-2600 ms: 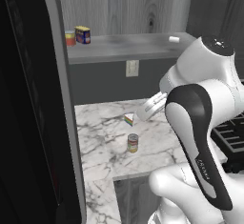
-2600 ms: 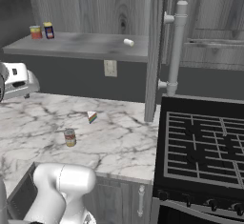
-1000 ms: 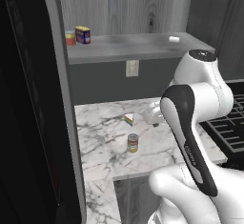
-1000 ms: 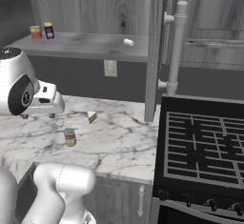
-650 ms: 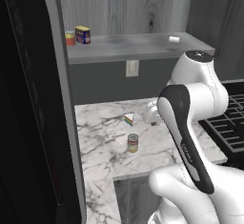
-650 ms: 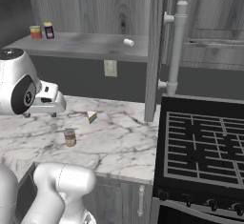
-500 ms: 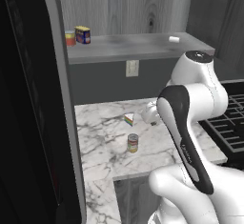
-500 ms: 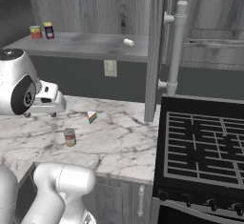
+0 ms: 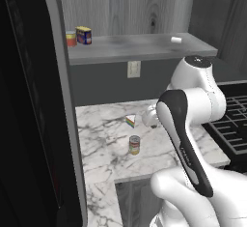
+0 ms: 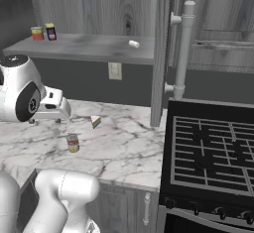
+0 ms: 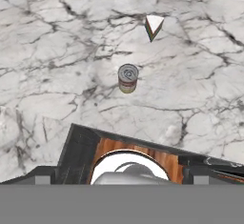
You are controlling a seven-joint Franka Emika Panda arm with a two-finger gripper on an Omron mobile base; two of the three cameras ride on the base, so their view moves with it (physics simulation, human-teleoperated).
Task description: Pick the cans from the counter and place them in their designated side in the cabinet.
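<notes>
Arm swung leftward | round can [image 11: 127, 77] upright on counter [image 11: 57, 51] | hand [image 10: 44, 120] opening unclear

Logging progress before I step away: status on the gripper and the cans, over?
Gripper above the counter, holding nothing; fingers unreadable. Round can upright on the marble, boxy blue can on the cabinet shelf. Rainbow wedge beside the round can, apart from it.

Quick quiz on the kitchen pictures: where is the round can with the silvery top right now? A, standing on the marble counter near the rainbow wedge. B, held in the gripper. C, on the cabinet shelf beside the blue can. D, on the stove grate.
A: the round can stands upright on the marble counter, a little in front of the rainbow wedge, with nothing holding it.
</notes>
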